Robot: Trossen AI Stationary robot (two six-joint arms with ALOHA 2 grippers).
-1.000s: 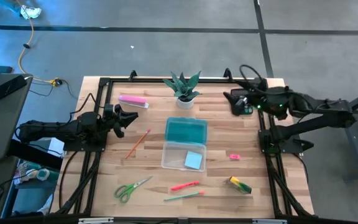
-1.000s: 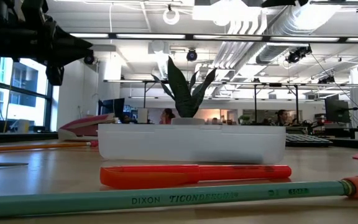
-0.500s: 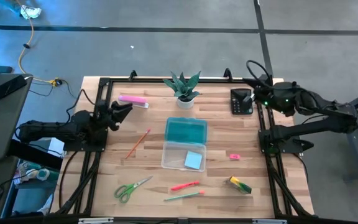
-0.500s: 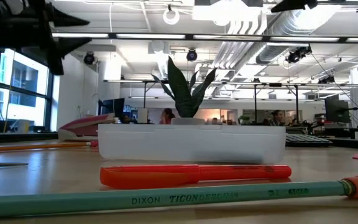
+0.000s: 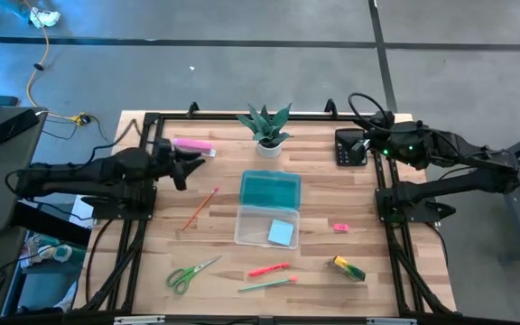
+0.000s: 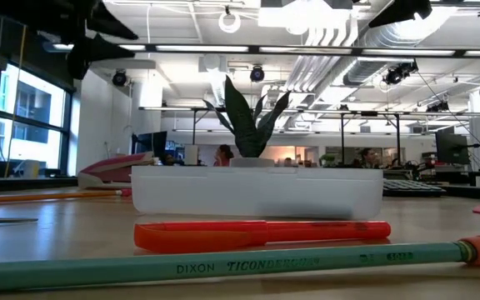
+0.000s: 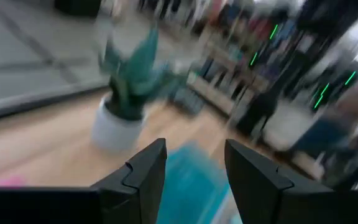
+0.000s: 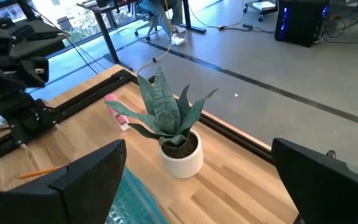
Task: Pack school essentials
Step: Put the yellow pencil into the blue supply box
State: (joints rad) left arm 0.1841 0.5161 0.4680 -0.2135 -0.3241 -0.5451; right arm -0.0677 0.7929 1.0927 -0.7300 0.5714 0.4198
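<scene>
Pale wooden counter [image 5: 323,271] under two dark arms. Left pincer [image 5: 192,162] up above the counter's left rear part, near the long pale-pink bar [image 5: 193,144] — parted a little, nothing between its dark fingers [image 7: 143,177] in the left wrist view. Right pincer [image 5: 361,144] at the right rear, over the black calculator [image 5: 348,150], spread wide and empty, its fingers [image 8: 89,180] far apart in the right wrist view.

Near the middle, a clear plastic box [image 5: 256,224] with its teal lid [image 5: 271,190] flipped open toward the rear; inside the box, at its front right corner, a light-blue square note pad [image 5: 283,233]. Behind the lid, a small spiky green plant in a white pot [image 5: 267,129].

Rest of the school things loose on the counter. Orange pencil [image 5: 201,208] slanting, left of the box. Green-handled scissors [image 5: 188,274] at the front left. Pink-red pen [image 5: 268,269] just in front of the box, with a green pencil with a pink eraser end [image 5: 267,284] just before it, lying nearly parallel. Tiny pink eraser [image 5: 340,227] to the right of the box — well apart from it. Yellow-green block [image 5: 348,268] at the front right.

Low view: red pen [image 6: 261,234] and green pencil [image 6: 223,265] across the foreground, box wall [image 6: 257,193] behind them, plant [image 6: 247,117] rising beyond.
</scene>
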